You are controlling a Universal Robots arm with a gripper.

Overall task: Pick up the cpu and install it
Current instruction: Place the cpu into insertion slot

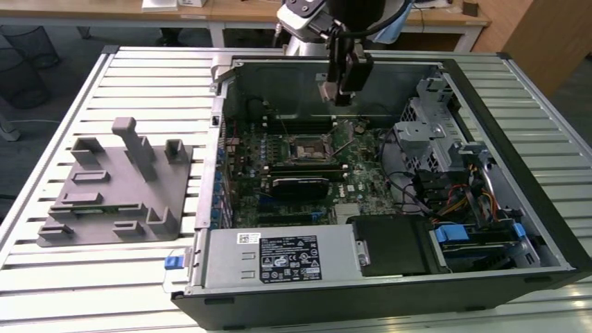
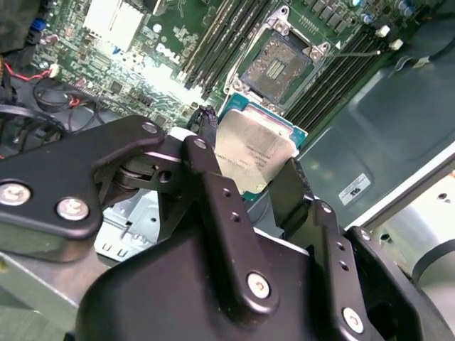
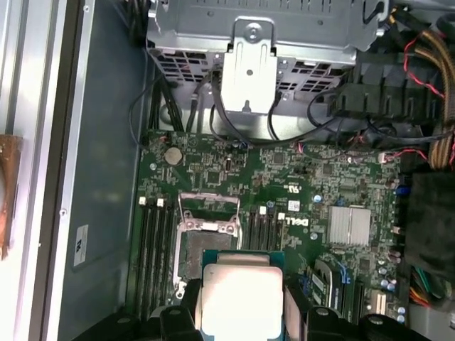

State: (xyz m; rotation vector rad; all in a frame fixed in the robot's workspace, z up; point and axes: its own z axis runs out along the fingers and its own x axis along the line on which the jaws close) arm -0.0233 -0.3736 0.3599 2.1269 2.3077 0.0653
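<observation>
My gripper [image 1: 343, 97] hangs inside the open computer case [image 1: 481, 97], above the back part of the motherboard [image 1: 306, 173]. In both wrist views its black fingers [image 2: 206, 153] are shut on the cpu [image 2: 256, 153], a flat square chip with a silver top and blue-green rim [image 3: 240, 295]. The cpu is held in the air, level with the board. The open cpu socket [image 3: 206, 245] lies on the board just beyond the chip, its frame empty [image 2: 277, 64]. In the exterior view the socket [image 1: 308, 148] is below and slightly to the left of the gripper.
A grey tray with upright posts [image 1: 120, 187] stands on the slatted table at the exterior view's left. Memory slots [image 3: 153, 241] flank the socket. A finned heatsink [image 3: 348, 226], a metal drive cage [image 1: 434, 132], cables [image 1: 453, 201] and the power supply [image 1: 277, 257] crowd the case.
</observation>
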